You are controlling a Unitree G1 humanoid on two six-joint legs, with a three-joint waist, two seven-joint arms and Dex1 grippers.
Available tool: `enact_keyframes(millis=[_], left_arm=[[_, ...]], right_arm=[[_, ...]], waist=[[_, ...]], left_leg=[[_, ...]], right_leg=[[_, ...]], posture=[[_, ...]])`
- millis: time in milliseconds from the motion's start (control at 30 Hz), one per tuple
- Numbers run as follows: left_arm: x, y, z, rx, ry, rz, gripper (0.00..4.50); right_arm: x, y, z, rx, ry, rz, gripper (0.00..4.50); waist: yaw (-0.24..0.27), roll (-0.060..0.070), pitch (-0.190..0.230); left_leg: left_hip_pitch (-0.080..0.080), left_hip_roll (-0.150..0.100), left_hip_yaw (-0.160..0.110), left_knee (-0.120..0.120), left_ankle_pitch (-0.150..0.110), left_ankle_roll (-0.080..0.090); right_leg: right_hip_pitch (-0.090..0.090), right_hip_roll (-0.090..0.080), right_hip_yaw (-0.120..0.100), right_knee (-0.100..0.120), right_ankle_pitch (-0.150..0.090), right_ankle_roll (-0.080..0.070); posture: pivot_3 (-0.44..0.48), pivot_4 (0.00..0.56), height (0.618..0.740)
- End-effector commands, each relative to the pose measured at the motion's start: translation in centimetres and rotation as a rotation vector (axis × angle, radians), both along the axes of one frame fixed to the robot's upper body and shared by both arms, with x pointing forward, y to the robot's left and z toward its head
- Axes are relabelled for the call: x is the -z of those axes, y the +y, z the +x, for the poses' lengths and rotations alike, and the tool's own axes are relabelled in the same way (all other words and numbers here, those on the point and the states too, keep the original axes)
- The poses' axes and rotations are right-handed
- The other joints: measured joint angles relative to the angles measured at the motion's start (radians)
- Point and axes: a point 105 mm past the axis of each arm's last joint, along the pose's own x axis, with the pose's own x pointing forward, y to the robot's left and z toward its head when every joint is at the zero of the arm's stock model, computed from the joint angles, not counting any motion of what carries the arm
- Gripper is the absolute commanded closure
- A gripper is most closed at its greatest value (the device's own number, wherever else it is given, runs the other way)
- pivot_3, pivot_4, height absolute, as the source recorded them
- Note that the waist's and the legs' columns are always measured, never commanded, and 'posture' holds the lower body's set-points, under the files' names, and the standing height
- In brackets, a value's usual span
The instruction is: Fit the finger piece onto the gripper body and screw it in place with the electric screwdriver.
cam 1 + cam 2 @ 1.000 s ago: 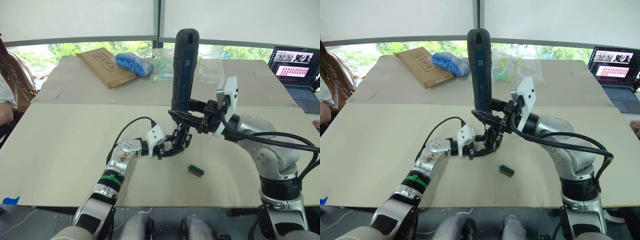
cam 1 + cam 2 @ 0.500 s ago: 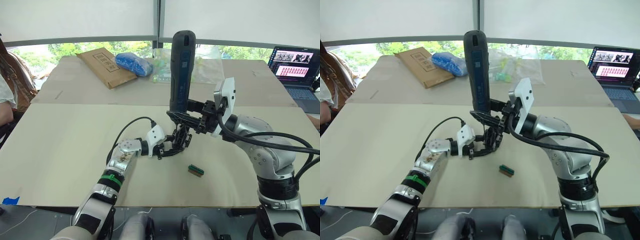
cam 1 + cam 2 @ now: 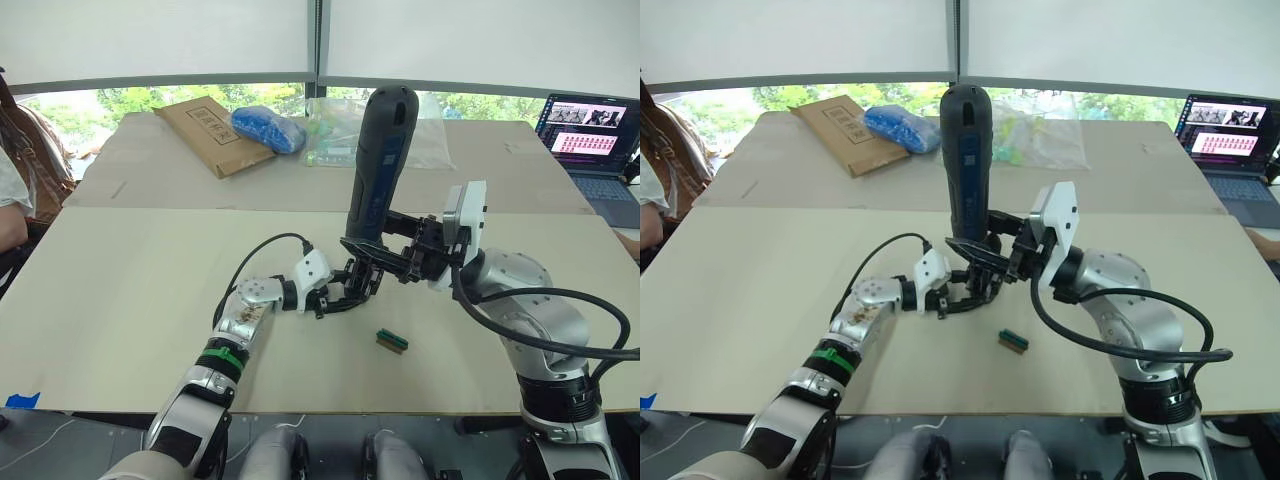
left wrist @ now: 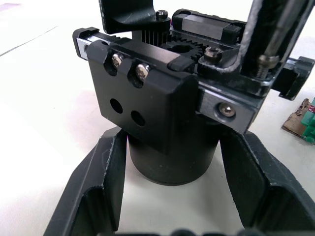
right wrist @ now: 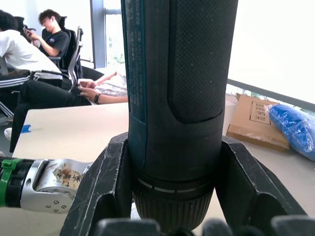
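We watch long dark blue-black cylindrical electric screwdriver (image 3: 376,165), clamped in right gripper (image 3: 385,255), tip from upright toward near right corner; bit hunting screw. Left gripper (image 4: 170,189) fingers closed round small black gripper body (image 4: 170,105).

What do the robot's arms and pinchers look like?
Silver metal arms with rounded joints and black cables looping alongside. The left arm wears a green band. The left gripper and right gripper each have a white housing and two black fingers.
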Motion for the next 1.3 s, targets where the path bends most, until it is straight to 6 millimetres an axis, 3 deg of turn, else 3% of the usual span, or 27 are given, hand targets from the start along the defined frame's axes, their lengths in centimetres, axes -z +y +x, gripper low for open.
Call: enact_keyframes(millis=[33,500,1300], left_arm=[[-1.5,-0.6,0.3,0.014,-0.059,-0.018,2.20],[-1.8,-0.6,0.7,0.009,-0.064,-0.020,2.20],[-1.6,-0.6,0.5,0.018,-0.071,-0.011,2.20]], right_arm=[[1.3,-0.1,0.8,0.009,0.062,-0.049,2.57],[4.0,-0.4,1.6,-0.014,0.226,-0.184,2.57],[5.3,-0.7,2.9,-0.020,0.191,-0.232,2.57]], waist=[[0.000,0.000,0.000],[0.002,0.000,-0.001],[0.002,0.000,-0.002]], left_leg=[[0.000,0.000,0.000,0.000,0.000,0.000],[0.001,0.000,-0.001,0.001,0.000,0.000],[0.009,0.000,-0.003,0.000,-0.001,0.000]], right_leg=[[0.000,0.000,0.000,0.000,0.000,0.000],[0.001,-0.001,0.000,0.000,0.000,0.000],[0.009,-0.003,0.000,-0.001,0.000,0.000]], posture=[[0.000,0.150,0.732],[0.000,0.150,0.732],[0.000,0.150,0.732]])
